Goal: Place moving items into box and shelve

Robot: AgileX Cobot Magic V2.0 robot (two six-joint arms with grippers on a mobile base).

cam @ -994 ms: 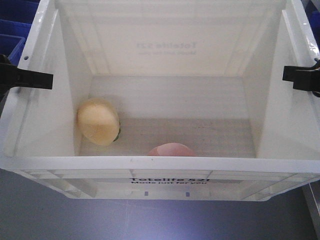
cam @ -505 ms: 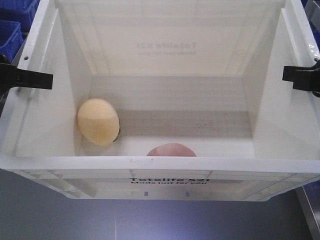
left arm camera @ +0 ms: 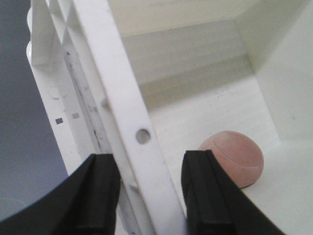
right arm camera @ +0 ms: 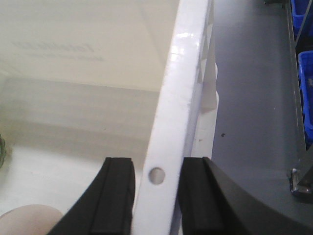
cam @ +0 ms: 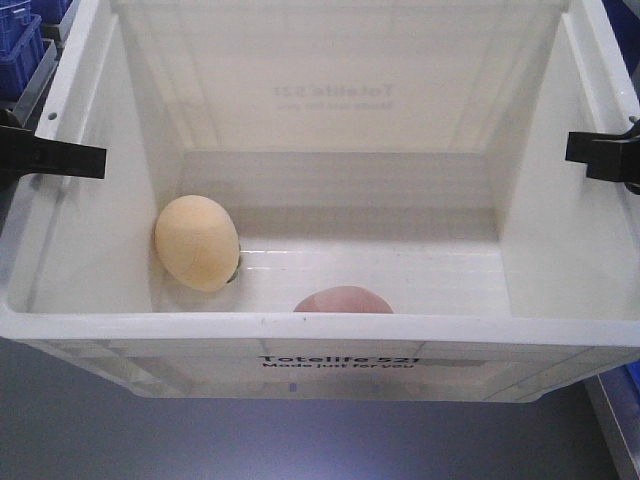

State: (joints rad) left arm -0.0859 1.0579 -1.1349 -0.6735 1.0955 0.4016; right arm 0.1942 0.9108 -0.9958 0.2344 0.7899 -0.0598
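Blue bins [cam: 20, 40] sit outside the white box [cam: 320, 330], past the left gripper [left arm camera: 154, 196]. Left gripper and right gripper [right arm camera: 157, 196] each clamp a side wall, one finger inside and one outside. A cream ball [cam: 197, 242] lies below the left gripper, against its wall. A pink ball [left arm camera: 234, 156] lies between the grippers.

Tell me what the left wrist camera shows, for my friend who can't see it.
The left gripper pinches the side rim of a white box between its two black fingers, one outside the wall and one inside. Down on the box's floor lies a soft pink ball, close to one wall.
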